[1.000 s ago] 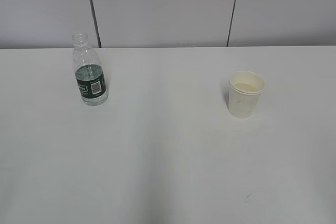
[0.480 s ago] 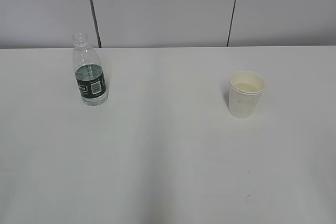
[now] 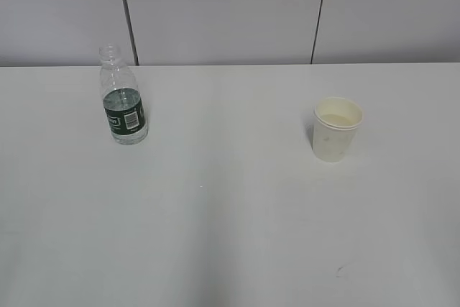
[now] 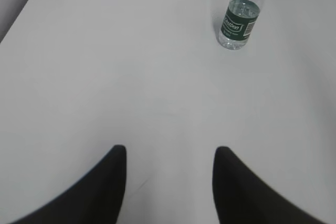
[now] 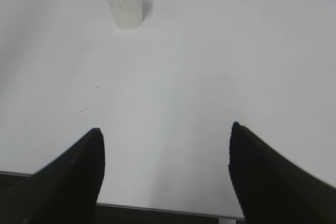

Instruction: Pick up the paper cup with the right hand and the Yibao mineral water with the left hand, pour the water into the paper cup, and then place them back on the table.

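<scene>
Apparently pre-grasp: 2 grippers, left hand (image 4: pixel 169 153) half open and right hand (image 5: pixel 165 135) gaped wide, empty; next, close on Yibao mineral water (image 3: pixel 125 98) and paper cup (image 3: pixel 336 129).

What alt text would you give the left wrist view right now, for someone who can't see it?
The Yibao mineral water stands upright and uncapped on the white table, far ahead and to the right of the left hand. The gripper's two dark fingers are spread open over bare tabletop, holding nothing.
</scene>
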